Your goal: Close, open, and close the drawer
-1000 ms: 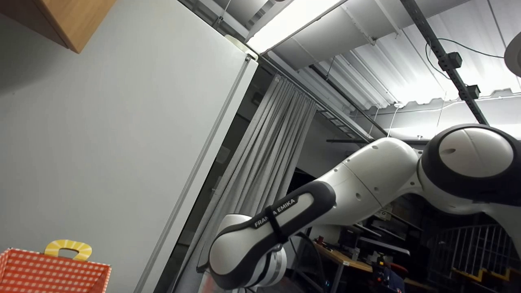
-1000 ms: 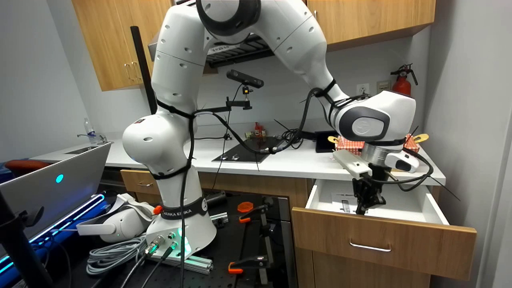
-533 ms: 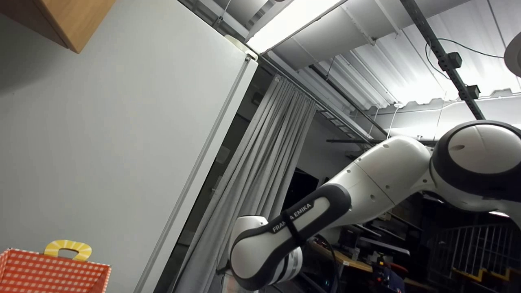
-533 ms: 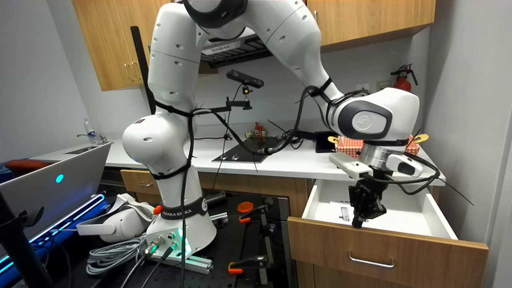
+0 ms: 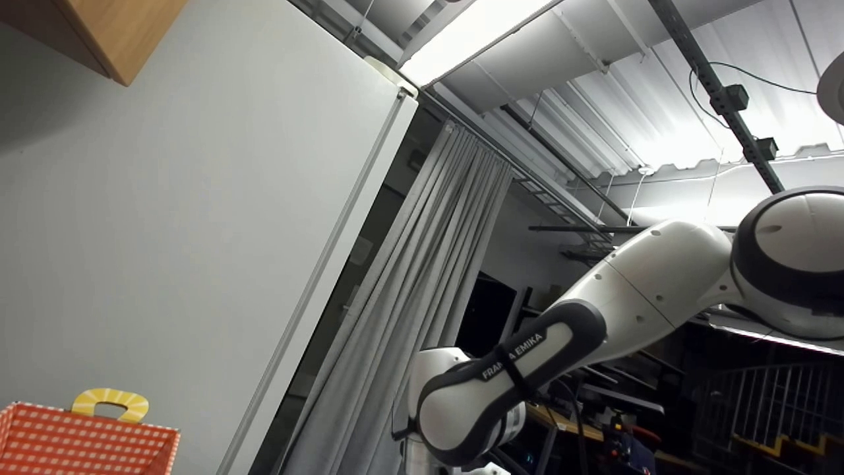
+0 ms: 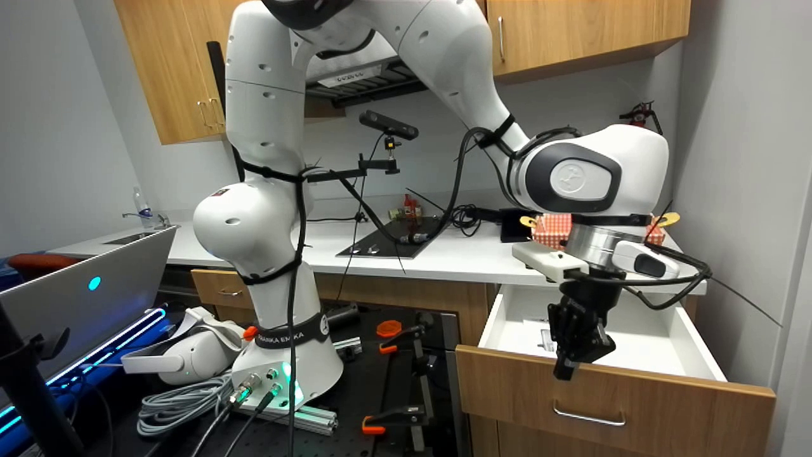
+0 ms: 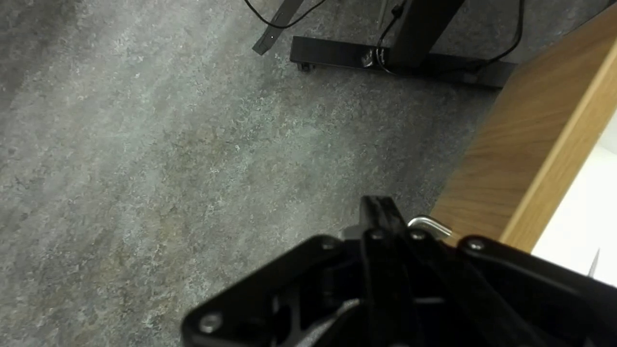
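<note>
Bearing maker's lettering: one white robot arm (image 5: 666, 284), marked "FRANKA EMIKA" in an exterior view (a black strap (image 5: 513, 373) covers one letter). Same name, partly behind a cable (image 6: 292, 381), on the black base band (image 6: 273, 338). One hood label (image 6: 350, 76), writing too small to read. One laptop (image 6: 127, 279), silver lid, glowing round logo (image 6: 94, 283), design unclear. One drawer (image 6: 660, 400), wood front, white interior, pulled out beneath the white countertop (image 6: 469, 263); one pale flat item (image 6: 543, 337) inside, any print illegible. One metal handle (image 6: 589, 418) on the drawer's front. One black gripper (image 7: 378, 205), clenched, fingertips together, pointing downward and overlapping the front's upper edge in an exterior view; whether touching cannot be told. Wrist view: handle just beside the fingertips.
</note>
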You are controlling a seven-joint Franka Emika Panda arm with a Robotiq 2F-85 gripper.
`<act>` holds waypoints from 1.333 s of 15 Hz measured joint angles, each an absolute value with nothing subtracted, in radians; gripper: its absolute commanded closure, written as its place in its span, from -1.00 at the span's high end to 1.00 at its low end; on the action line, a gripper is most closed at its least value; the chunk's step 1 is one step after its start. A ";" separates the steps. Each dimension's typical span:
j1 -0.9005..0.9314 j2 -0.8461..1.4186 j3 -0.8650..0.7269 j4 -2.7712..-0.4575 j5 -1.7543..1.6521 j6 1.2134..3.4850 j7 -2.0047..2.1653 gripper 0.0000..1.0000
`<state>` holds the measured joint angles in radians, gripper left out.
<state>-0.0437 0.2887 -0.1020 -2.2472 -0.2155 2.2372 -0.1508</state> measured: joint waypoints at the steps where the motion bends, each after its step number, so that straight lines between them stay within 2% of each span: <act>1: -0.049 0.275 -0.106 -2.251 -0.217 2.237 -0.151 -1.00; 20: -0.061 0.224 -0.098 -2.346 -0.114 2.251 0.001 -1.00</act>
<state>-0.0606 0.2235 -0.0979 -2.3457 -0.1144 2.2512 0.0007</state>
